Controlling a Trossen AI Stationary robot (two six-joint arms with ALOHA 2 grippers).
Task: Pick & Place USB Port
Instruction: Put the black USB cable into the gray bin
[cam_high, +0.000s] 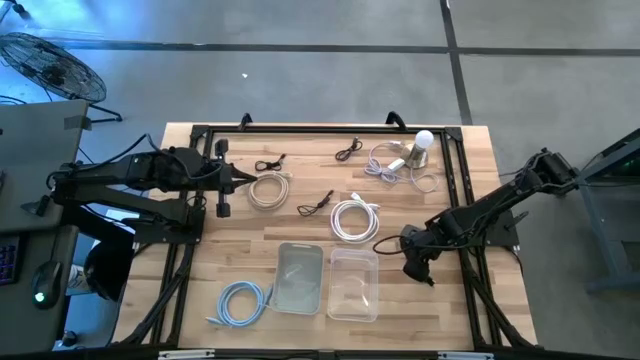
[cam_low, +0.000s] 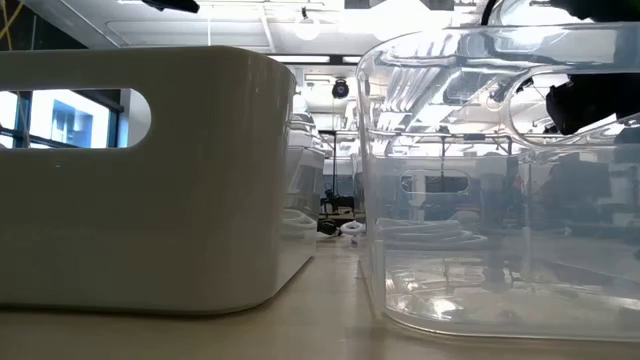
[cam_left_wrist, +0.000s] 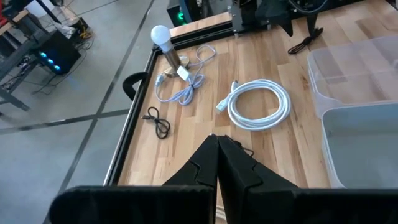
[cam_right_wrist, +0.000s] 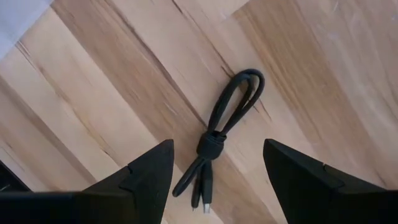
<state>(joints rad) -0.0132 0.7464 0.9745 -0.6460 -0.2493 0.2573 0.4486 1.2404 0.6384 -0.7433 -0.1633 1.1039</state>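
Observation:
A small black USB cable (cam_right_wrist: 219, 140), bundled and tied at its middle, lies flat on the wood table. My right gripper (cam_right_wrist: 217, 152) hangs over it, open, one finger on each side and clear of it. In the high view the right gripper (cam_high: 415, 260) is near the table's right edge, beside the clear bin (cam_high: 353, 283); the cable (cam_high: 429, 279) shows just beyond its fingers. My left gripper (cam_high: 235, 180) waits shut at the table's left, next to a white coiled cable (cam_high: 268, 190).
Two bins (cam_high: 298, 277) stand side by side near the table's near edge. A second white coil (cam_high: 355, 218), a blue coil (cam_high: 243, 302), three small black cables (cam_high: 318, 203) and a bulb lamp (cam_high: 420, 148) with its cord lie around. A black frame rail (cam_high: 460, 180) borders the right side.

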